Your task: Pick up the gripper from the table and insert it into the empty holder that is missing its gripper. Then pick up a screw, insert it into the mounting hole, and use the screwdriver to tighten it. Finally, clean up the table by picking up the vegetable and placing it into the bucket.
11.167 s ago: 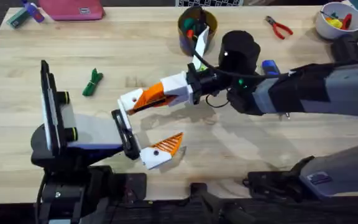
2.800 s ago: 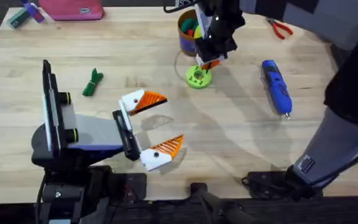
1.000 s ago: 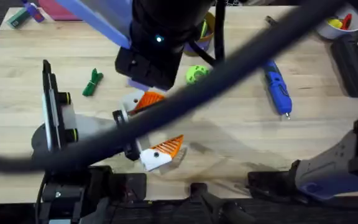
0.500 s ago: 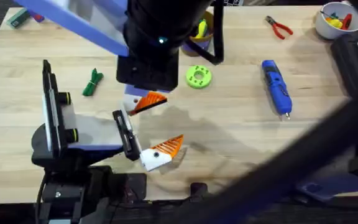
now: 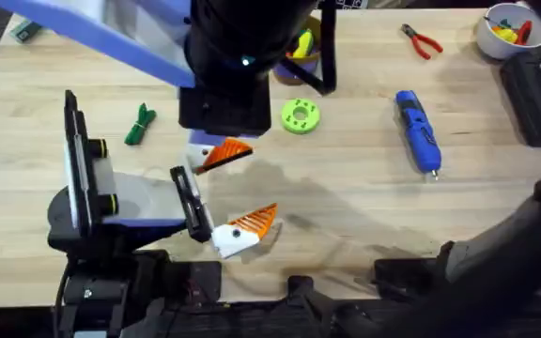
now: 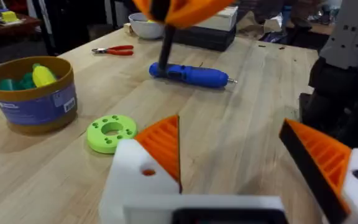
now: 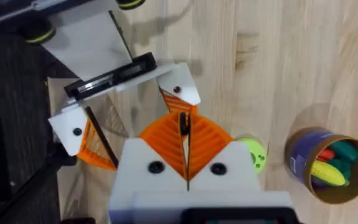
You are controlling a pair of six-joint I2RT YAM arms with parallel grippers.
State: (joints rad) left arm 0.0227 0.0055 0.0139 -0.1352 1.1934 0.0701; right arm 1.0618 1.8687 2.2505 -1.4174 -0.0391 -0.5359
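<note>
Over the middle of the table (image 5: 364, 216), our right gripper (image 7: 185, 134) hangs high, pinched shut on a thin dark screw (image 6: 165, 46). Below it our left gripper (image 6: 238, 155) gapes wide and holds nothing, the orange fingertip (image 6: 165, 144) already seated. The bucket (image 6: 33, 93) stands far, the screwdriver (image 5: 417, 131) lies right and the vegetable (image 5: 140, 124) left. We judge screw insertion is in hand. Next the screw needs lowering straight into the mounting hole (image 7: 177, 90).

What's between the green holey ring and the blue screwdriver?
Nothing; overhead, only bare wooden table separates the bright green plastic disc and blue pen-shaped screwdriver.
</note>
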